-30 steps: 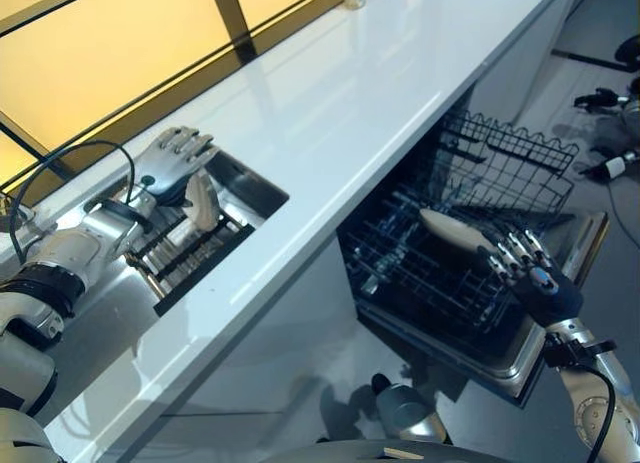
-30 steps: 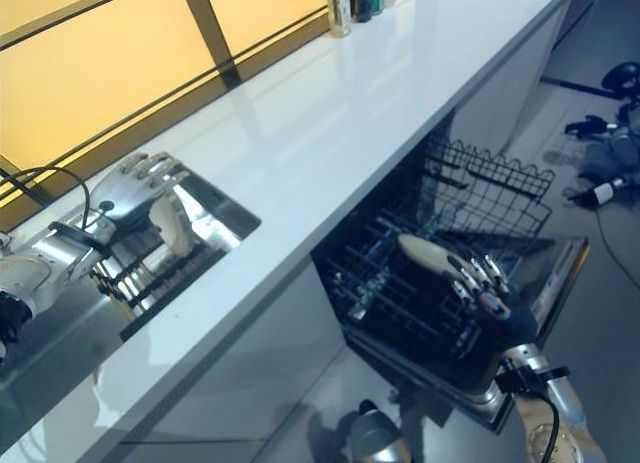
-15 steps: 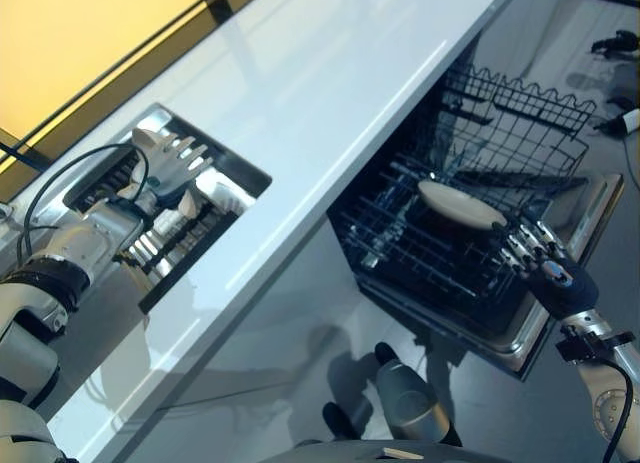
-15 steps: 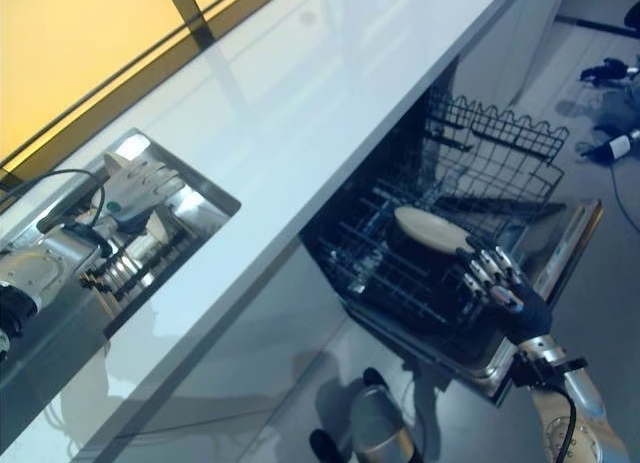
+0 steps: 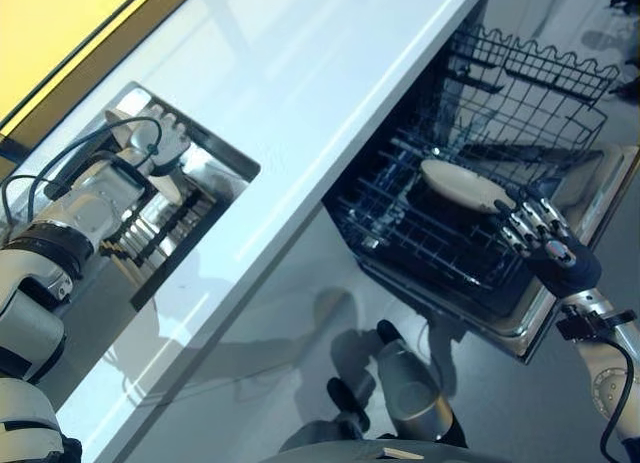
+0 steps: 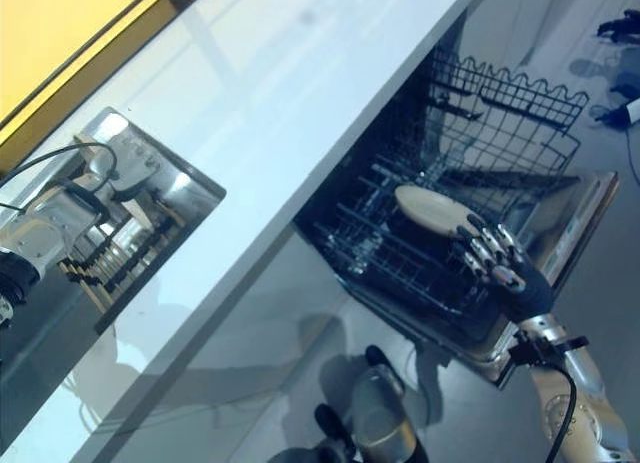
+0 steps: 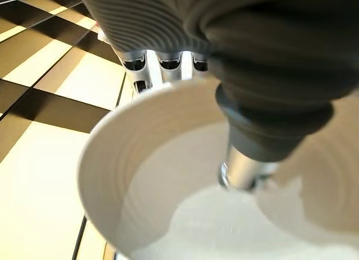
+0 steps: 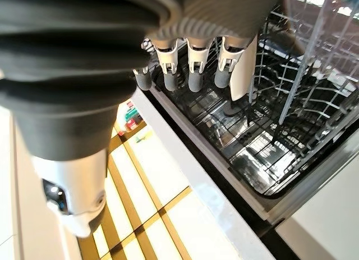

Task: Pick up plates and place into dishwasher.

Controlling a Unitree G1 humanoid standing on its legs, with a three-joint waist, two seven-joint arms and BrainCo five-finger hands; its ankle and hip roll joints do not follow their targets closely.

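Round cream plate [image 5: 462, 182] in dishwasher rack [image 5: 440, 233]; right robot hand [image 5: 545, 245] spread beside it.

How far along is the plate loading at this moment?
One plate lies in the dishwasher's lower rack, the right hand open beside it. The left hand is closing on another plate at the sink; that one remains to be loaded.
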